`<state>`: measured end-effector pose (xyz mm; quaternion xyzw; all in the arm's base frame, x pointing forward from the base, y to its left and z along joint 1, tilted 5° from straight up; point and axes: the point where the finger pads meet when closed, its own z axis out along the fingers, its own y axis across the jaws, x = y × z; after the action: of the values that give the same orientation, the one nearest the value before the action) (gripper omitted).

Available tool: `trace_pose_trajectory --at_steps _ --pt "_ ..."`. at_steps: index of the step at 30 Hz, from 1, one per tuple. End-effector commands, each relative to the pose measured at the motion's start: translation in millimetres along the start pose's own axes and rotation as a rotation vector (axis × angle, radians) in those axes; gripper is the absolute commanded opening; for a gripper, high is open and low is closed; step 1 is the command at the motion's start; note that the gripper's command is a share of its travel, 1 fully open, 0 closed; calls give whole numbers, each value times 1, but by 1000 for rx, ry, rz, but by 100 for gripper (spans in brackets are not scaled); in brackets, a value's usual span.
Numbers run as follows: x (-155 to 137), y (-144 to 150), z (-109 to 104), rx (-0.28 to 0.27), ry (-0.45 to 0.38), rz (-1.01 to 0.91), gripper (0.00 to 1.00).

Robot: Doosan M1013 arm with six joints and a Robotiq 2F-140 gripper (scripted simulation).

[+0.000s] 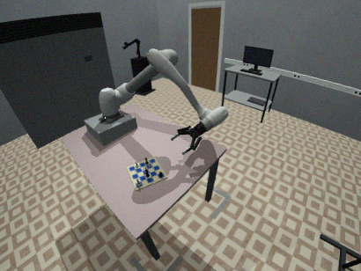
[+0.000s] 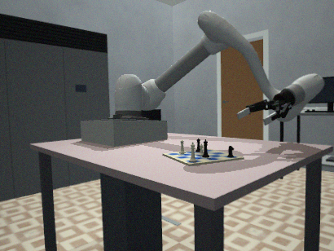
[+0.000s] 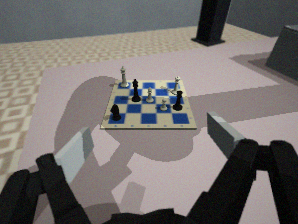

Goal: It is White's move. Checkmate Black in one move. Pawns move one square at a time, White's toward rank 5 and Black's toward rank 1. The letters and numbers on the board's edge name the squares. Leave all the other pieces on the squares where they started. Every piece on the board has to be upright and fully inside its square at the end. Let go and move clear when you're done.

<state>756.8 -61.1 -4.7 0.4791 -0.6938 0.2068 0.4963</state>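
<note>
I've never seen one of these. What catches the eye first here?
A big white robot arm arches from its grey base block over a pink table. Its black gripper hangs wide open and empty above the table's far side. Beside it lies a small blue-and-cream chessboard with a few upright black and white pieces.

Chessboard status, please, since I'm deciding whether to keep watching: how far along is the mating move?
Done: nothing on the chessboard looks moved; the pieces stand upright on their squares. In hand: the gripper is wide open and empty, hanging above the table short of the board, aimed at it. Left: reaching the board, picking the right white piece, setting it down and letting go. Square labels are too small to read.
</note>
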Motion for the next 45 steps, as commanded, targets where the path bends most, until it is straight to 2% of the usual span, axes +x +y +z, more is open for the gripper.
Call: trace_pose_trajectory --at_steps 1,10,13,15,18,19,20,21,22,24,25,26,27,28,29,30,31,33,34,35,36,37,38,39,41,43,45 --pt "12 1 -5 0 0 0 100" --pt "21 3 -8 0 -1 1 100" --pt "24 5 -2 -28 -23 46 100" --pt "30 10 11 -84 -65 135 100" --pt "44 23 45 -218 -176 354 100" --pt "44 23 45 -229 -185 373 100" --pt "51 29 60 -282 -228 458 100" --pt "51 29 60 -294 -239 479 100" --pt "58 35 78 -348 -280 563 100" --pt "58 35 78 -348 -280 563 100" --pt "66 42 97 -440 -358 716 100" --pt "66 42 97 -448 -367 732 100" --pt "75 50 117 -494 -395 797 100" --pt "75 50 117 -524 -427 853 100" --pt "83 57 137 -565 -452 910 100" --pt "83 57 137 -596 -484 969 100" --pt "91 64 156 -636 -509 1026 100" --pt "91 64 156 -696 -573 1141 100" --pt "98 70 174 -738 -597 1199 100" --pt "98 70 174 -768 -632 1259 100" --pt "105 76 189 -808 -657 1316 100" --pt "105 76 189 -836 -689 1372 100" --pt "111 81 203 -876 -716 1431 100" --pt "111 81 203 -895 -738 1469 100" --pt "111 81 203 -895 -738 1469 100" --pt "121 89 225 -986 -814 1621 100" --pt "126 94 239 -1043 -861 1714 100"
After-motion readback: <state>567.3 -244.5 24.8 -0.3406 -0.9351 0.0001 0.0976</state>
